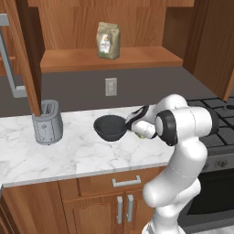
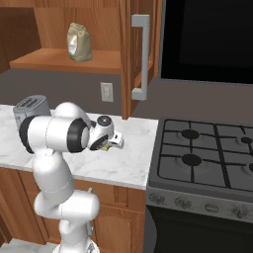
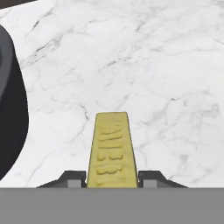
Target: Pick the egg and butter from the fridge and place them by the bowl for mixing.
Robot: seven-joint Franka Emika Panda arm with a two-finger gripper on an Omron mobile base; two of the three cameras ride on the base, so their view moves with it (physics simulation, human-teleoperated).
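The mustard-yellow butter (image 3: 112, 148) stick lies lengthwise between my fingertips (image 3: 72, 178) in the hand view, with my gripper (image 3: 112, 180) shut on it, just over the white marble counter (image 3: 166, 78). The dark rounded wall of the bowl (image 3: 11, 109) rises close on the left. In the left base view the bowl (image 1: 110, 127) stands on the counter, and my hand sits right beside it on its right, with a sliver of the butter (image 1: 142, 133) showing. The right base view has my gripper (image 2: 106, 145) low over the counter, to the right of my wrist. The egg and the fridge are out of view.
A grey toaster (image 1: 47, 122) stands on the counter left of the bowl. A black gas stove (image 2: 207, 153) adjoins the counter on the right. A paper bag (image 1: 108, 41) sits on the wooden shelf above. Bare marble (image 1: 68, 153) lies in front of the bowl.
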